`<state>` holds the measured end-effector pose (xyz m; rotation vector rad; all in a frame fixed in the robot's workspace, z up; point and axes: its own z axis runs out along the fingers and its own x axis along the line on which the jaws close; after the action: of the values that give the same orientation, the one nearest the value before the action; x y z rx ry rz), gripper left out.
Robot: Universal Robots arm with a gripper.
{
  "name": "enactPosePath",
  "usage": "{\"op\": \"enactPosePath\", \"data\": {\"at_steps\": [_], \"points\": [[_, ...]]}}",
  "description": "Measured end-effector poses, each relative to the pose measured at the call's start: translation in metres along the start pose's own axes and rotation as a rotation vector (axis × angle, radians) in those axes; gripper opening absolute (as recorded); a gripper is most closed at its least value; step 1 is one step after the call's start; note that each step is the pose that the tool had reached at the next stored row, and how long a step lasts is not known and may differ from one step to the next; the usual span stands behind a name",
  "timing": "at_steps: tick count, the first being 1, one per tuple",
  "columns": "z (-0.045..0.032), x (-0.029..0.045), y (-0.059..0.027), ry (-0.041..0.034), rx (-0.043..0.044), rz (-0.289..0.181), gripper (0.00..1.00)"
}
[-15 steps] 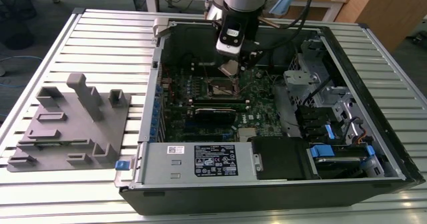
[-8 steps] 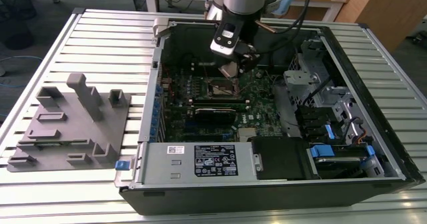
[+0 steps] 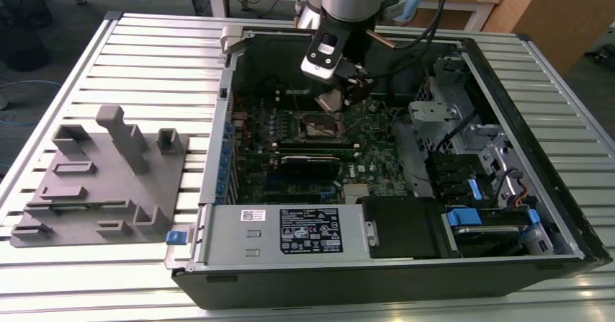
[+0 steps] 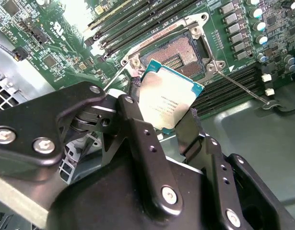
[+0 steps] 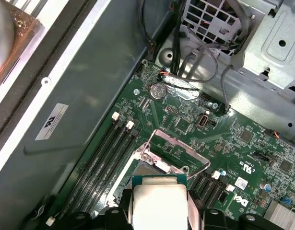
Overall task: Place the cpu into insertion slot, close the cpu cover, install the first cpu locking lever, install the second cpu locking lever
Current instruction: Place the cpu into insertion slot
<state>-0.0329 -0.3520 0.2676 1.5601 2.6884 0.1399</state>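
Observation:
My gripper [image 3: 336,95] is shut on the cpu [image 3: 330,101], a flat silver-grey square chip, and holds it tilted by two opposite edges. In the second wrist view the black fingers [image 4: 135,120] clamp the cpu [image 4: 169,98] just short of the insertion slot [image 4: 178,52], whose dark contact field lies bare. In the exterior view the insertion slot [image 3: 322,126] sits on the green board just below the chip. The cpu cover [image 5: 178,143], a thin silvery frame, stands open at the slot, beyond the cpu [image 5: 159,203]. A thin wire locking lever [image 4: 243,88] sticks out beside the slot.
The open computer case [image 3: 216,120] lies on a slatted table. A grey power-supply box [image 3: 288,232] fills its near side, and drive cages with cables [image 3: 480,163] the exterior view's right. Black memory slots [image 4: 137,19] flank the socket. A grey fixture block [image 3: 96,178] rests at the exterior view's left.

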Motion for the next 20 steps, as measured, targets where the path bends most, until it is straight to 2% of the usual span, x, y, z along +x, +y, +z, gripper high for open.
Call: {"op": "enactPosePath", "data": {"at_steps": [4, 7, 20], "points": [[0.0001, 0.0, 0.0, -0.0003, -0.0001, 0.003, 0.54], [0.0008, 0.0, -0.0001, -0.0029, -0.0007, 0.031, 0.54], [0.0061, -0.0001, -0.0006, -0.0234, -0.0048, 0.251, 0.54]]}}
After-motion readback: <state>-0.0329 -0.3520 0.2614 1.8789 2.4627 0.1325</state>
